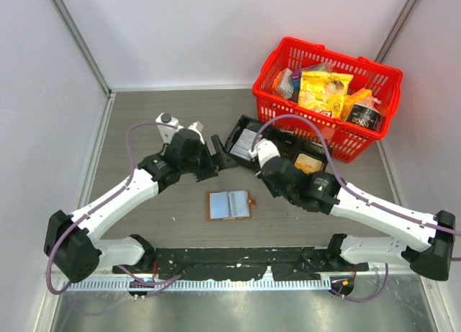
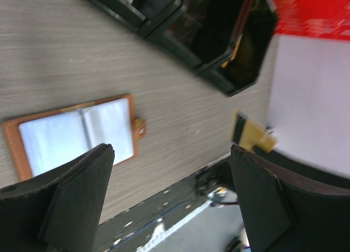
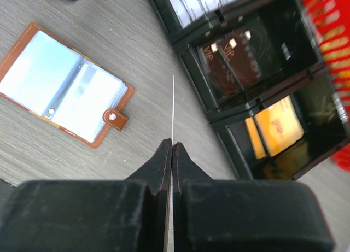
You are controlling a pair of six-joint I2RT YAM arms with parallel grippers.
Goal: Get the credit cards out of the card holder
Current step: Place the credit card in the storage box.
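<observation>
The right gripper [image 3: 172, 146] is clamped on a thin credit card [image 3: 173, 104], seen edge-on beside the black tray [image 3: 273, 91], so at least one is out. The left gripper [image 2: 169, 151] gapes wide and holds nothing. The card holder [image 1: 229, 204] lies open between the arms; I cannot tell whether more cards remain inside.

Probably a lab booth: white walls [image 1: 216, 37] enclose the grey table [image 1: 144, 116].

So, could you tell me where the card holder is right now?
In the top view the card holder lies open on the table, midway between the left arm and the right arm, nearer their bases than the black tray.
</observation>
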